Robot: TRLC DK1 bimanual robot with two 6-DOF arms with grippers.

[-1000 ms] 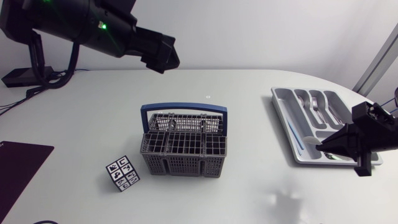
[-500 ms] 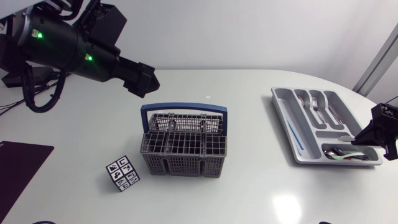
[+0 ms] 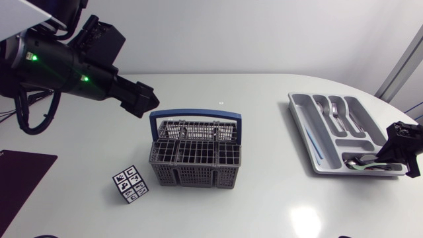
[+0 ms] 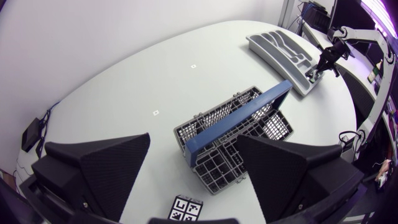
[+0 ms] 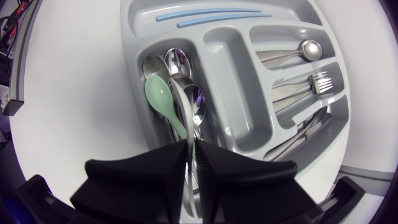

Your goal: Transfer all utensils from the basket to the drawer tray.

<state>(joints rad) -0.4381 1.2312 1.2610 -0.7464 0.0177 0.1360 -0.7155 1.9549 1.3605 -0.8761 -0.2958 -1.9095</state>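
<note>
The grey basket (image 3: 195, 153) with a blue handle (image 3: 195, 114) stands mid-table; no utensil shows in it. The grey drawer tray (image 3: 301, 125) lies at the right with forks, a knife and spoons in its compartments. My right gripper (image 3: 390, 156) hangs over the tray's near end. In the right wrist view the right gripper (image 5: 189, 158) is shut on the thin handle of a metal spoon (image 5: 180, 102), whose bowl lies among other spoons beside a mint-green spoon (image 5: 160, 99). My left gripper (image 4: 199, 177) is open and empty, high above the basket (image 4: 233, 134) and to its left.
A small tag-printed cube (image 3: 130, 185) sits left of the basket's front. A black mat (image 3: 20, 177) lies at the table's left edge. Two blue sticks (image 5: 205, 14) rest in the tray's long outer slot.
My right gripper has drawn back to the right, bringing the spoon down into the tray's near compartment. The left arm has swung down and leftward, closer to the basket.
</note>
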